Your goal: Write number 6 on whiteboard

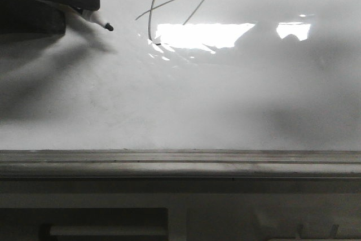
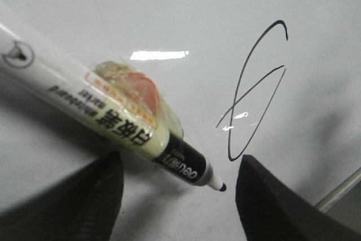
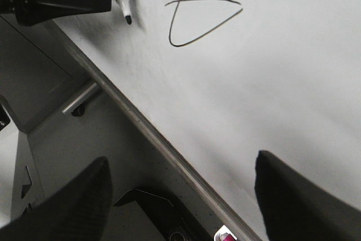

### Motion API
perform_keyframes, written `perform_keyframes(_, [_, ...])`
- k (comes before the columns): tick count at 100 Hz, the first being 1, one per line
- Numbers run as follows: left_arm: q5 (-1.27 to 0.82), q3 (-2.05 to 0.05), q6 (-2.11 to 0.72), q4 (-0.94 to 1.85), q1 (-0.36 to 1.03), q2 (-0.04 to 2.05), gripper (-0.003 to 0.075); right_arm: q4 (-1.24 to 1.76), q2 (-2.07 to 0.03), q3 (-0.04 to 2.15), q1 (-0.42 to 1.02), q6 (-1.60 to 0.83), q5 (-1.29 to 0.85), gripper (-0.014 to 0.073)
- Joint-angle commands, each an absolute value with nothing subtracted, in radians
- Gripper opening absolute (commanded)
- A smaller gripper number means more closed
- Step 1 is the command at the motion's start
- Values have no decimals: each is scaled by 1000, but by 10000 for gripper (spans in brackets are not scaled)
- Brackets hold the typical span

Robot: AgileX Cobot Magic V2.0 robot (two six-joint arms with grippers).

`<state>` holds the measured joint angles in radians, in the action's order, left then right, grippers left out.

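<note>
Front view: the whiteboard [image 1: 186, 111] is seen filling most of the frame, with a grey metal edge along its near side.
Number 6: the number 6 [image 1: 169, 9] is drawn in thin black lines at about 12 o'clock on the board, just above a bright glare patch [image 1: 203, 35].
Marker: a white marker [image 2: 107, 119] with a black tip is pointed toward the strokes, its tip apart from them.
Left gripper: the left gripper [image 2: 180, 196] is seen at 10 o'clock in the front view; the marker is seen by it, but whether or how it is clamped cannot be told.
Right gripper: the right gripper [image 3: 180, 196] is held over the board's edge, fingers spread wide, nothing between them.
</note>
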<state>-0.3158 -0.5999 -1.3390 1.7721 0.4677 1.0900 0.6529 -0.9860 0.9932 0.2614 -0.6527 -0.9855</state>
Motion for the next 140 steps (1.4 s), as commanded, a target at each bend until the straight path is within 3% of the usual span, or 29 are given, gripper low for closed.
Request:
perform_keyframes(1, [-278,-630,-1334,1812,459,1076,421,696,-970,1017,256,-659,-950,477])
perform_keyframes(29, [-352,-621,-1321,1721,459,1050,421,696,-970,1017,256,-659,-979,477])
perform_keyframes(59, [-396,-594,-1266,1489,459,887,419,694,-968,1017,256,-659,-980,460])
perform_keyframes(69, [-402,-594,-1266,1446,459,817,419,698,-942,1017,256,-659,-935,387])
perform_keyframes(83, [-397,-594,-1266,1351,459,714,413,706,-878,1016,256,-659,-828,170])
perform_keyframes(98, [-397,-594,-1266,1271,459,607,295,706,-782,978,256,-663,-727,-71])
perform_keyframes(104, [-397,-594,-1266,1246,459,570,215,706,-732,931,256,-666,-670,-64])
perform_keyframes(116, [-396,-592,-1266,1222,459,503,-22,706,-627,820,256,-689,-561,-65])
perform_keyframes(140, [-310,-483,-1266,1257,459,362,-20,706,-384,588,256,-719,-375,-65])
